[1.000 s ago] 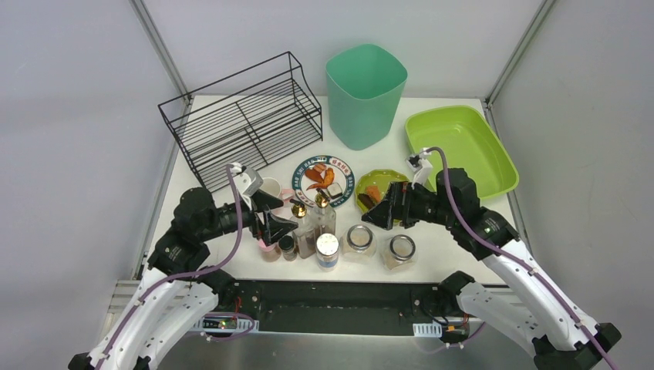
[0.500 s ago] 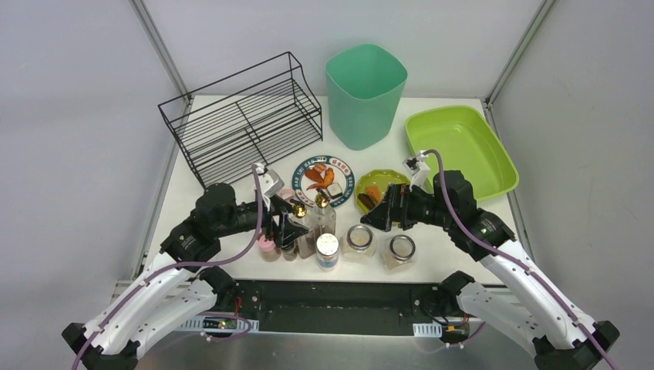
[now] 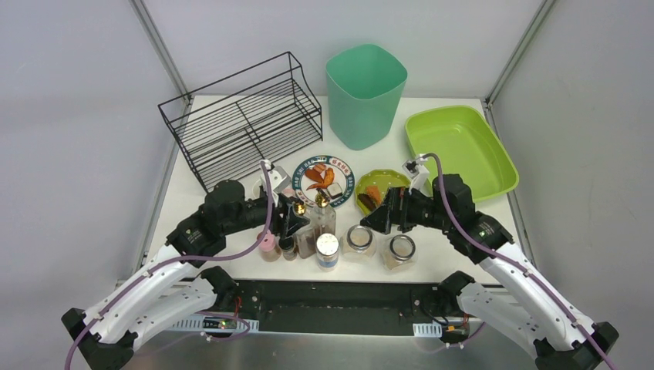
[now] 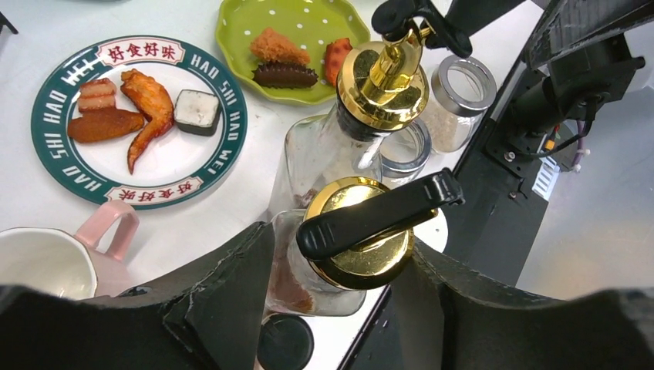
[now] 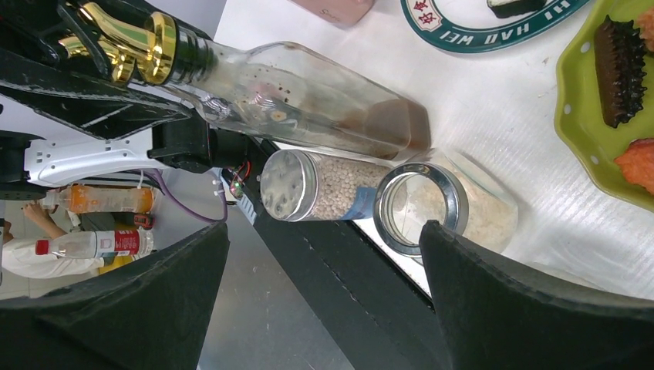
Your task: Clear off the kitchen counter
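Two arms are seen reaching in from the near edge over the white matte rectangular surface (image 3: 348, 157), which lies just beyond the arm bases and carries everything listed.

Nearest row, left to right:
- small pink item (image 3: 268, 244), type unclear
- small dark-capped bottle (image 3: 287, 247)
- clear shaker with perforated silver lid (image 3: 327, 250), pale granules inside
- two open glass jars with metal rims (image 3: 359, 238) (image 3: 401, 248), pale powder inside

Left tool (image 3: 296, 219) is held high just behind that row. Its fingers (image 4: 224, 293) are placed either side of a clear glass bottle with gold pourer cap and black lever (image 4: 355, 247). One finger looks pressed against the glass. Contact on the other side cannot be told, so a pinch is not confirmed.

A second gold-capped glass bottle (image 4: 382, 85) is stood upright just behind the first. A pink-handled mug with white interior (image 4: 46, 266) is seen left of the bottles.

Right tool (image 3: 372, 218) is held above the left jar and the near edge of the dotted dish. Fingers are spread wide, nothing gripped.

Further back:
- round white plate with dark-green lettered rim (image 4: 228, 116), food pieces on it
- just to its right, lime-green dotted dish (image 4: 308, 23), three food pieces in it

Far edge: black wire rack (image 3: 243, 116) at left, teal plastic bin (image 3: 364, 108) in the middle, lime-green plastic tray (image 3: 455, 146) at right.
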`<action>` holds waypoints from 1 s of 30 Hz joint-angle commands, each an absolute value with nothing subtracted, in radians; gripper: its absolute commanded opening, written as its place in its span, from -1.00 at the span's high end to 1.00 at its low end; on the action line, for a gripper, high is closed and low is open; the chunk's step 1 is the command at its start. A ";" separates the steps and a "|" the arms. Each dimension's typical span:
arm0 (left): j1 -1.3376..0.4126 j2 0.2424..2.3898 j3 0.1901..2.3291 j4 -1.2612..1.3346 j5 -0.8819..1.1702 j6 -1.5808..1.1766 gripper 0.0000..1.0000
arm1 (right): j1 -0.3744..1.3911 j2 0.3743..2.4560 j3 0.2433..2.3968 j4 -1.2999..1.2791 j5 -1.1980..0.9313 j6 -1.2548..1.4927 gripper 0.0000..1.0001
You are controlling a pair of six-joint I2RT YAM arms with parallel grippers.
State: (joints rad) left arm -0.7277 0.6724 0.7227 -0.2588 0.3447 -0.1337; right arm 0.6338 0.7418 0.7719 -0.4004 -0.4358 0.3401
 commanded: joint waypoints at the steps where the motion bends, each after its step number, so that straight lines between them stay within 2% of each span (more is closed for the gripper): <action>1: -0.743 0.661 0.767 -0.208 0.288 -0.127 -0.12 | 0.640 0.726 0.754 -0.352 -0.462 0.355 -0.98; 4: -0.745 0.656 0.759 -0.195 0.285 -0.134 -0.11 | 0.642 0.726 0.743 -0.347 -0.465 0.361 -0.98; 12: -0.752 0.661 0.723 -0.137 0.277 -0.171 0.23 | 0.647 0.726 0.741 -0.340 -0.465 0.371 -0.98; 18: -0.753 0.662 0.722 -0.136 0.285 -0.169 0.70 | 0.648 0.720 0.746 -0.359 -0.458 0.369 -0.98; 22: -0.754 0.644 0.727 -0.140 0.278 -0.155 0.86 | 0.650 0.717 0.744 -0.359 -0.457 0.376 -0.98; 23: -0.754 0.640 0.730 -0.147 0.273 -0.151 1.00 | 0.650 0.718 0.744 -0.358 -0.458 0.377 -0.98; 30: -0.754 0.630 0.784 -0.210 0.277 -0.126 1.00 | 0.654 0.726 0.754 -0.368 -0.453 0.376 -0.98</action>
